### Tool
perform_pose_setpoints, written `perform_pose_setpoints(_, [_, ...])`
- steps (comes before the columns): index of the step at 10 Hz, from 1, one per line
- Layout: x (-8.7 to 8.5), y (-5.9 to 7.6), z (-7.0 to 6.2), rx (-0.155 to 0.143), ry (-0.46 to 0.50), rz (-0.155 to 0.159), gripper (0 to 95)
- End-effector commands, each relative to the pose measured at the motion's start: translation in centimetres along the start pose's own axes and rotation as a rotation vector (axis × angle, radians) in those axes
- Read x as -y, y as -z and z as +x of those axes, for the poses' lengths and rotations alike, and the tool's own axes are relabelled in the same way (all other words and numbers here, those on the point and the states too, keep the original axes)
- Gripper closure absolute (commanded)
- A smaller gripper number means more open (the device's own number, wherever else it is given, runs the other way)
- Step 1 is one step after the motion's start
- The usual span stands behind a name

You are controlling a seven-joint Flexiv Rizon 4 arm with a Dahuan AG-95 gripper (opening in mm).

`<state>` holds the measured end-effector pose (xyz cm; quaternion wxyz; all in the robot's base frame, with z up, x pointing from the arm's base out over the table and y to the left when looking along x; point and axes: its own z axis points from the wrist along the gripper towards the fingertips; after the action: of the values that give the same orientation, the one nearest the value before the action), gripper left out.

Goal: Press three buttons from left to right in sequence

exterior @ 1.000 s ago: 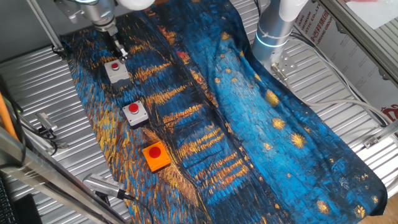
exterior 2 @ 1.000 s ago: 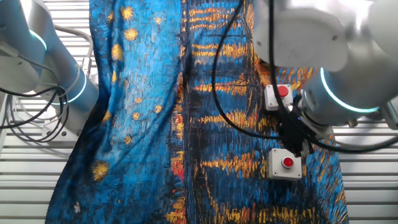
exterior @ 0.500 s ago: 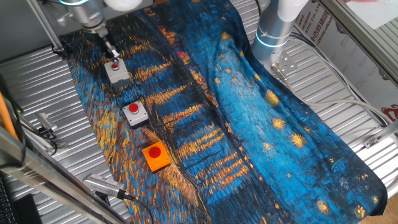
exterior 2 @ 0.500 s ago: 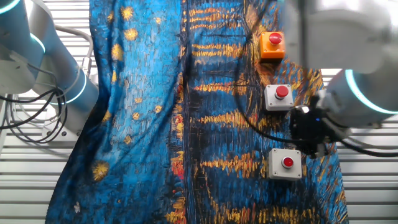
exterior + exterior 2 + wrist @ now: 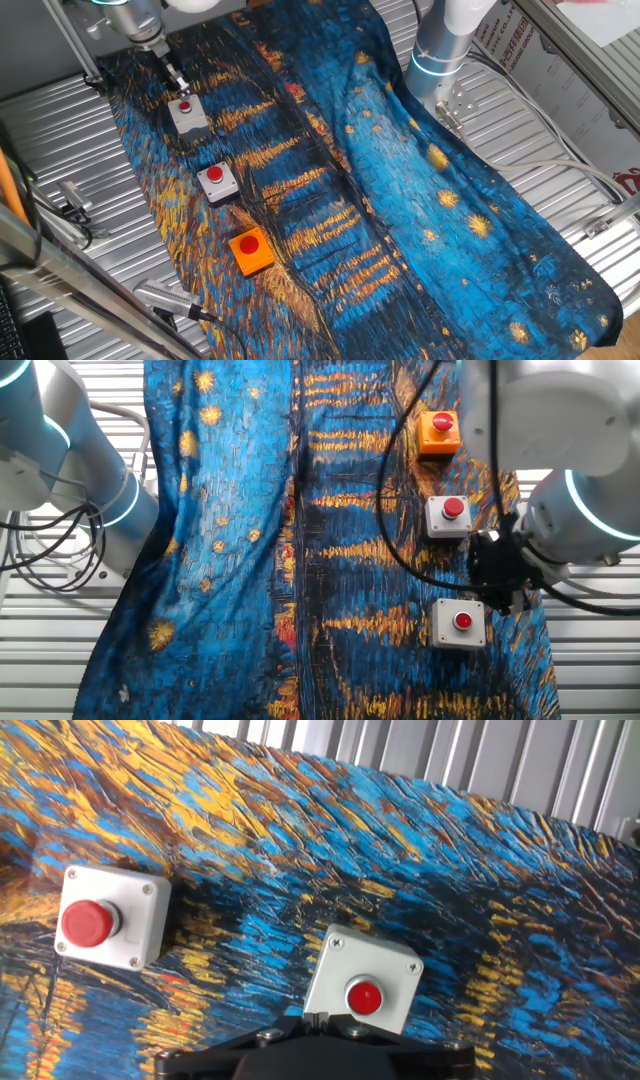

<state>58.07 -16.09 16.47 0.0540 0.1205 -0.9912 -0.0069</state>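
Row of three push-button boxes on a blue-and-gold painted cloth (image 5: 420, 190) spread over a ribbed metal table (image 5: 60, 130); entries follow the hand view from left to right, then the remainder. Item one: middle grey-based button (image 5: 100, 918), red cap raised, nothing touching it; in one fixed view it sits mid-row (image 5: 216, 181). Item two: end grey-based button (image 5: 362, 982), red cap visible, lying directly ahead of the dark gripper body at the lower edge of the hand view; in one fixed view it is the farthest box (image 5: 187, 115), in the other fixed view the lowest (image 5: 460, 623). Item three: orange-based button (image 5: 439, 432), at the opposite end of the row, well apart from the arm and not seen from the hand camera. Gripper (image 5: 177, 82): poised just beside and above the end grey button, apparently clear of the cap, nothing in its grasp; the fingers are closed. Progress, as a judgement only: the arm attends to the end grey button; no frame shows whether any cap has been pressed, and the middle and orange buttons appear unattended and likely remain.
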Motion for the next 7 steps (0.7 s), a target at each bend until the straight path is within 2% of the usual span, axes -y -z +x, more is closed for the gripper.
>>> perform_pose_setpoints(1, [0.04,-0.12,0.11,0.001,-0.006,-0.001,95.0])
perform_pose_setpoints(7, [0.04,-0.12,0.12,0.009,0.016,0.0,95.0])
